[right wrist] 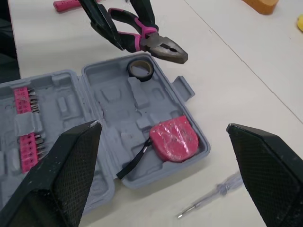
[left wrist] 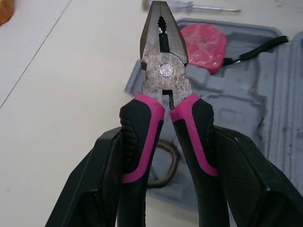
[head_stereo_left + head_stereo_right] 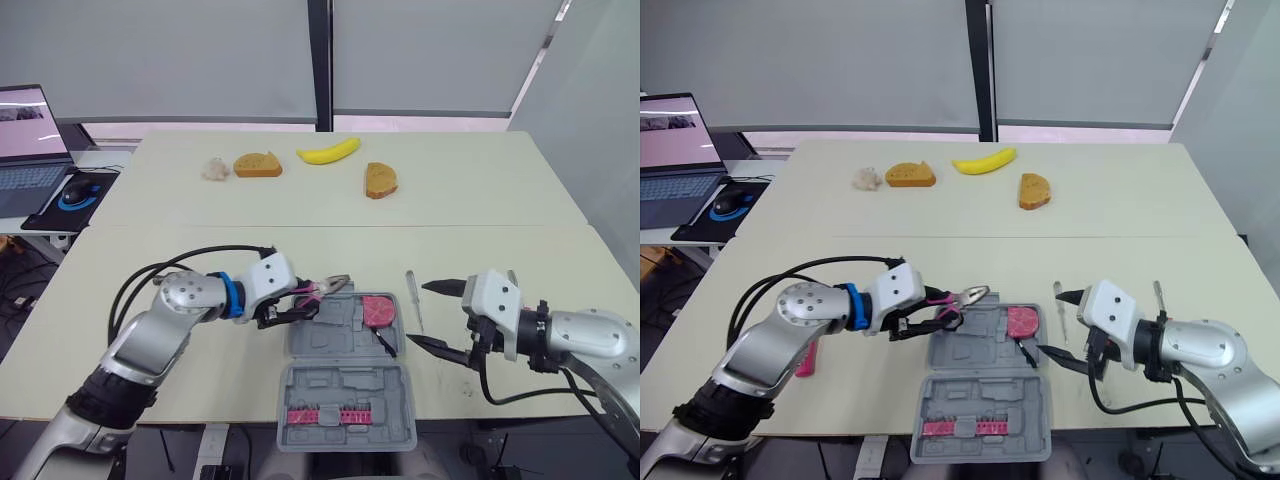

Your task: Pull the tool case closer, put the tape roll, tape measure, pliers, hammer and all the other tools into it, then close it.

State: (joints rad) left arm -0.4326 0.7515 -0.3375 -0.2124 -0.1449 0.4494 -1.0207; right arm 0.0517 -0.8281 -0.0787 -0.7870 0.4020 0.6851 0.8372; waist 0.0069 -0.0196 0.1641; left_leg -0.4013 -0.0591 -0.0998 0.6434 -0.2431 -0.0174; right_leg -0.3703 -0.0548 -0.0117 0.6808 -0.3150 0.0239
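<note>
tool case (image 3: 345,395) lies open at the near edge of the surface, with the tape measure (image 3: 378,310) and tape roll (image 1: 140,69) in its far half. right claw (image 3: 420,314) gapes wide and empty just beside the case. left claw (image 3: 292,306) is clamped on both handles of the pliers (image 3: 325,290), over the case's far left corner. pliers look stiff and head-heavy; the rubbery grips seem the right hold. screwdriver (image 3: 412,295) lies just beyond.
</note>
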